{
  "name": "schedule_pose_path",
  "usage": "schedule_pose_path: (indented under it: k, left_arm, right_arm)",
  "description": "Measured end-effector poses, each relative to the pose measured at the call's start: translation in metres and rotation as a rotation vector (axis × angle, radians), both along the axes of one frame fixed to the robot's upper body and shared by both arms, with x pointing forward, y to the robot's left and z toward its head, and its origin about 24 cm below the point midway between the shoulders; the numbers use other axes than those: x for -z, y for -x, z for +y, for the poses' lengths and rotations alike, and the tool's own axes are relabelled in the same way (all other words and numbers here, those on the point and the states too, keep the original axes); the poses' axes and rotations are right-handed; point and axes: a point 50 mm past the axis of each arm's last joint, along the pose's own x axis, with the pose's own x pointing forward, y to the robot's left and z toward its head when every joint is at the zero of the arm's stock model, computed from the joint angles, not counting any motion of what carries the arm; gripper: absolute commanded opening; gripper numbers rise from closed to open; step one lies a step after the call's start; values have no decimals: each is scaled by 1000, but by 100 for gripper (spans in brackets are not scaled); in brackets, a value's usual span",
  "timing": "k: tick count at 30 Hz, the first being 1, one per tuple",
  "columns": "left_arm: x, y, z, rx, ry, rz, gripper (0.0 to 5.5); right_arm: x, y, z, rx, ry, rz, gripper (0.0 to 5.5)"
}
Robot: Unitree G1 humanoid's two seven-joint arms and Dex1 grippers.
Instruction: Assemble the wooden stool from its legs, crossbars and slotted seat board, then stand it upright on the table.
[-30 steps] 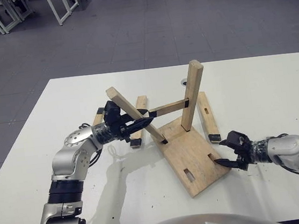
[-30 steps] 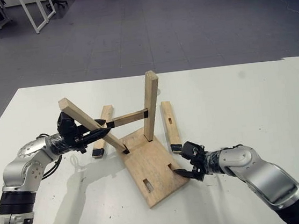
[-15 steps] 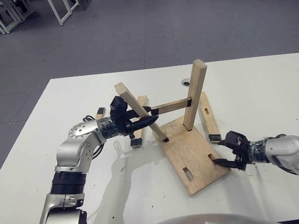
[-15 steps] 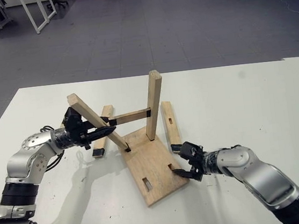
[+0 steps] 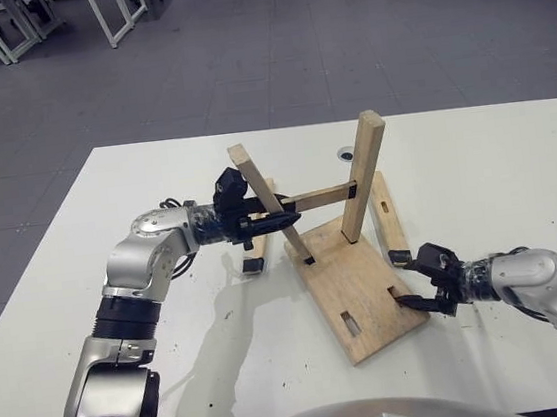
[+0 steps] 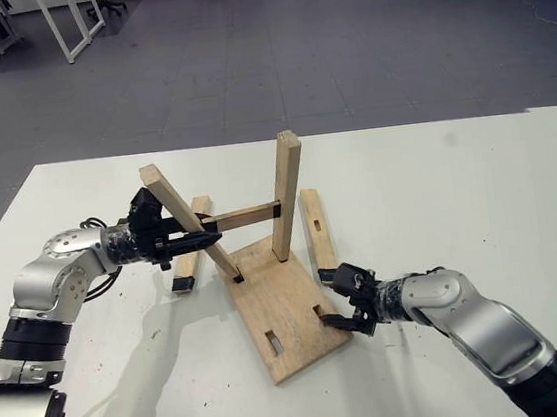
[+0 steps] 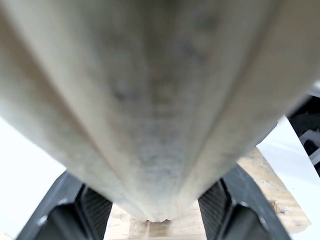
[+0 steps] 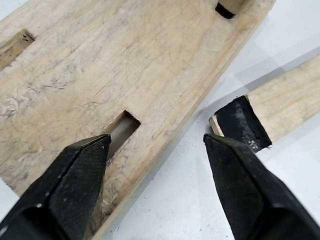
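1. Stool assembly stands about half done on the white surface [image 5: 105,188]. The seat board [image 5: 353,291] lies flat, an upright leg [image 5: 361,179] is seated in a far slot, and a crossbar [image 5: 318,199] projects from that leg toward the robot's left.
2. A tilted leg [image 5: 260,192] is clamped between the fingers of the left gripper [image 5: 282,222], with its foot at the board's far left slot.
3. Over the last second this leg has been swung up by the left arm. Its top has been carried toward the upright leg while its foot has been kept at the slot.
4. The leg is now leaned far less, and its shaft is met by the crossbar's free end. Whether that end is seated in the leg cannot be told.
5. The right gripper [image 5: 421,290] has hardly been moved. Its fingers are held apart astride the board's near right edge, beside an empty slot [image 8: 122,131], and no clamping is seen — it is judged to be there to brace the board.
6. One spare piece [image 5: 388,218] lies just right of the upright leg and another spare piece [image 6: 186,264] lies under the left gripper. With two near slots unfilled, the task is judged well short of done.
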Motion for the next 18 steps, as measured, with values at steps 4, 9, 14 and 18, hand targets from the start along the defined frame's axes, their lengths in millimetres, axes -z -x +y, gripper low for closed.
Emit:
schedule_pose_path:
  k: [4,9,14,18]
  left_arm:
    - [3,3,0,13,-9,-49,207]
    - [6,7,0,7,-2,-81,207]
    - [10,10,1,7,10,-100,207]
    - [9,10,1,11,9,-100,207]
  right_arm:
    - [0,-1,0,1,-2,1,342]
    - [-11,-14,2,86,-59,-50,342]
    - [-45,-34,12,197,-248,-124,305]
    - [-52,-31,20,214,-322,-89,225]
